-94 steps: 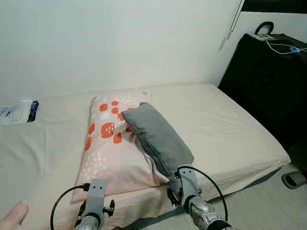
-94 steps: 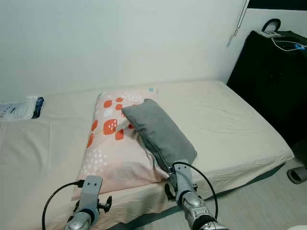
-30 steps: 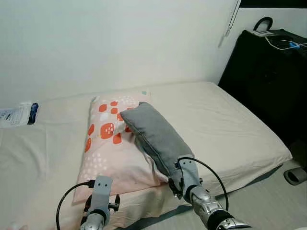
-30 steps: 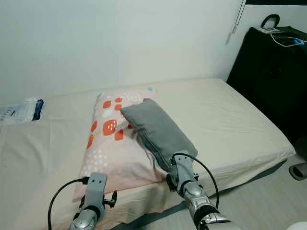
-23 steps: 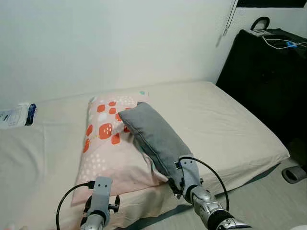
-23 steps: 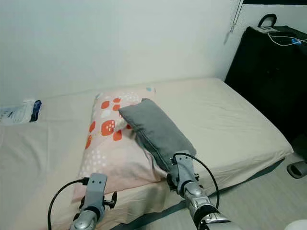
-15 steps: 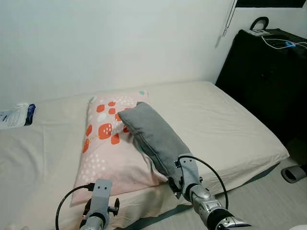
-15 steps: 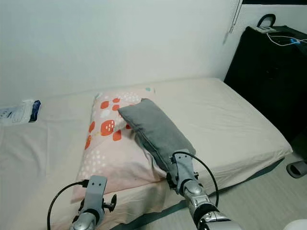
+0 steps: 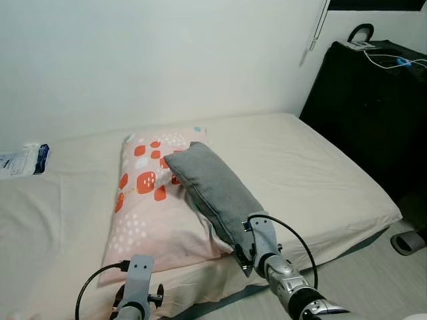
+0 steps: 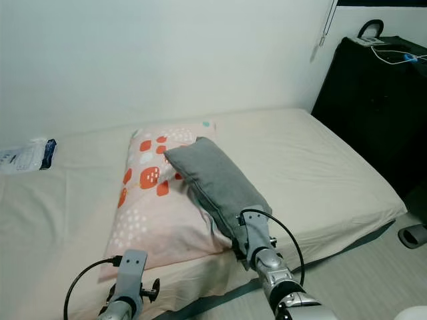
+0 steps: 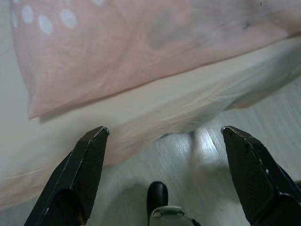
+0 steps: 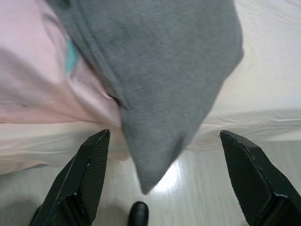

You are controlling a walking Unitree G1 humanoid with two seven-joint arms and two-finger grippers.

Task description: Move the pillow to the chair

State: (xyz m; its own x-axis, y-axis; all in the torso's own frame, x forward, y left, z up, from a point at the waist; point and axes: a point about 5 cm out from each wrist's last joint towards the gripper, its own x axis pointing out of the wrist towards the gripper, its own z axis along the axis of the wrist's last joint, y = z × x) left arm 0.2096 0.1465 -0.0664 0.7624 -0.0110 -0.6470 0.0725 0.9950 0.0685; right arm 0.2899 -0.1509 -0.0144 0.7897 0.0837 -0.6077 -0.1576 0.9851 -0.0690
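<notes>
Bed: a low mattress (image 9: 320, 180) under a cream sheet takes up most of the head views, its long side against the white wall (image 9: 167, 60), its near edge just ahead of both arms.
Floor: pale wood-look boards (image 10: 360, 280) run along the foot of the bed at the lower right, and they gleam in both wrist views.
Grey pillow: the grey pillow (image 9: 210, 190) lies slantwise across the bed, its far end resting on the pink one, its near corner hanging off the mattress edge over the floor (image 12: 155, 160).
Pink pillow: a pink pillow (image 9: 150, 200) with red patches and white dots lies flat beneath and to the left of the grey one, its near edge close to the bed's edge (image 11: 141, 52).
Right gripper: the right gripper (image 12: 162, 181) sits at the bed's edge, fingers (image 12: 89, 174) spread wide to either side of the grey pillow's dangling corner, gripping nothing.
Left gripper: the left gripper (image 11: 164, 174) hovers low over the bed's near edge, just short of the pink pillow, its fingers (image 11: 84, 169) splayed apart with nothing between them.
Far right: a tall black cabinet (image 9: 367, 113) stands by the foot of the bed, a white cable (image 9: 390, 61) trailing across its top.
Far left: a white packet with blue print (image 9: 23, 160) lies on the sheet near the wall.
Corner: a thin cord (image 9: 317, 30) hangs down the wall beside the cabinet.
</notes>
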